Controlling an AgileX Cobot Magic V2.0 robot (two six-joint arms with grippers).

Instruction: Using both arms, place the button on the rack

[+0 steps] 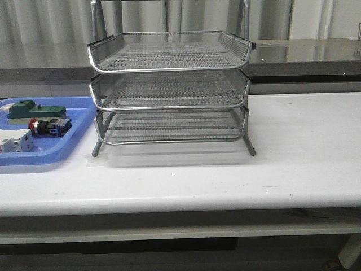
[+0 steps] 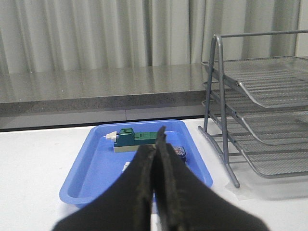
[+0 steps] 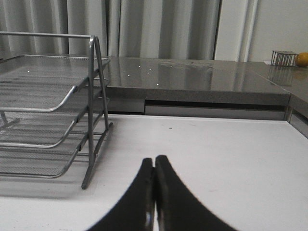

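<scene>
Button [image 1: 49, 126] lies in blue tray [image 1: 79, 141] left of rack [image 1: 169, 90], long axis across bench. Left gripper [image 2: 157, 139], jaws together, faces it and is nearer; right gripper [image 3: 154, 166], jaws together, sits beyond rack.

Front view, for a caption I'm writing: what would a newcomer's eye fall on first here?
The three-tier wire rack stands in the middle of the white table and dominates the picture, its trays bare. At the table's left edge a blue tray holds the red-headed button, lying between a green block and a white breaker. In the wrist views both arms' black fingers are pressed shut, holding nothing.
</scene>
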